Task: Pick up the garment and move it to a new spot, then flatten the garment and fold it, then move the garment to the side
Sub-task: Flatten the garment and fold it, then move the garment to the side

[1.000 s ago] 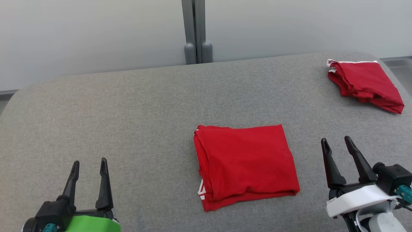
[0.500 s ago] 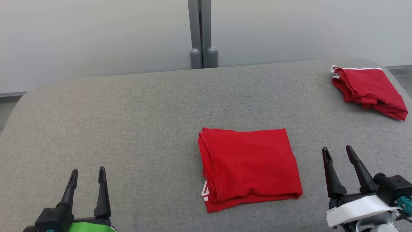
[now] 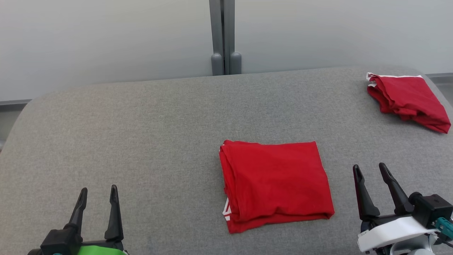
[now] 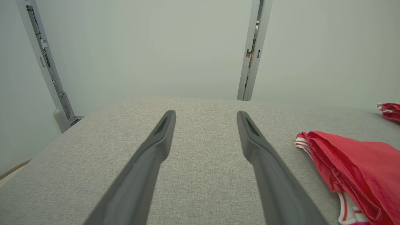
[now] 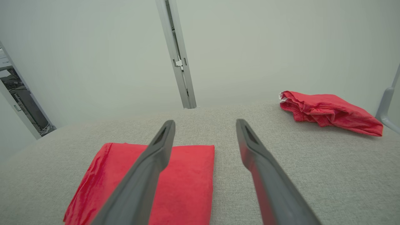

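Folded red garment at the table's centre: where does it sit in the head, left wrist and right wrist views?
Head view: folded red garment right of centre, lower half.
Left wrist view: lower right corner, cut by the edge.
Right wrist view: lower left, cut by the bottom edge.
Shared landmark: the crumpled red garment, farther back on the right in each.

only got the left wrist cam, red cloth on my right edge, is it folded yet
Observer: Yes. The head view shows the red garment as a tidy folded rectangle midway across the grey surface.
Operator: and the other arm
Observer: The right gripper is open, just right of that garment and apart from it.
Operator: anything else out there
Observer: A second red garment lies loosely bunched at the far right corner.
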Controlling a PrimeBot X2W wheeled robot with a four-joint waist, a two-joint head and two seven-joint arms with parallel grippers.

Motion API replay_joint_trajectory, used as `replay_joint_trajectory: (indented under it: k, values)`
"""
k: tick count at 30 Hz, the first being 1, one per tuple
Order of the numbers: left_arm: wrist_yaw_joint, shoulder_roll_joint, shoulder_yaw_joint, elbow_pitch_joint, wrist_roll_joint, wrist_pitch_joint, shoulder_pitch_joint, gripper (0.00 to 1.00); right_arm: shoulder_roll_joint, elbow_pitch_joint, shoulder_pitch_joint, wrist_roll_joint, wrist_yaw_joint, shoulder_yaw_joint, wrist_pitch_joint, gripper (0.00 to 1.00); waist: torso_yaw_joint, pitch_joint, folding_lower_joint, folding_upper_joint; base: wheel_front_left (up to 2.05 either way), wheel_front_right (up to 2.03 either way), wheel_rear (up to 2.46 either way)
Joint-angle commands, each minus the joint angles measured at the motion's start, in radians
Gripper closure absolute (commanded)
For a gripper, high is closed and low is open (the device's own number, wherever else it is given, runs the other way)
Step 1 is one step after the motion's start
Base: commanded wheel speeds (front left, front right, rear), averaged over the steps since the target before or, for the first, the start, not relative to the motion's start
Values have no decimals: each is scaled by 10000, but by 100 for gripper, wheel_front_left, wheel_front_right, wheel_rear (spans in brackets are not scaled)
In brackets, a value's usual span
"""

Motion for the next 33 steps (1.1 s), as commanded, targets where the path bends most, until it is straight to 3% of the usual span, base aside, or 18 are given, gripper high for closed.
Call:
replay_joint_trajectory:
  k: [1,19,28,33]
  values:
    - [-19,75,-8,0,43,-27,100,0,-11,12,101,-17,-7,-31,8,0,8,8,0,0,0,0,0]
    - [-23,56,-35,-32,23,-27,132,0,-51,150,-210,-166,-7,-40,140,0,143,77,0,0,0,0,0]
    - [-24,7,-133,-23,27,-27,-293,0,-358,125,-2044,-388,-7,750,656,0,356,503,0,0,0,0,0]
    - [-25,-20,-299,46,24,-27,-587,0,-515,838,-3304,-501,-8,991,951,0,583,884,0,0,0,0,0]
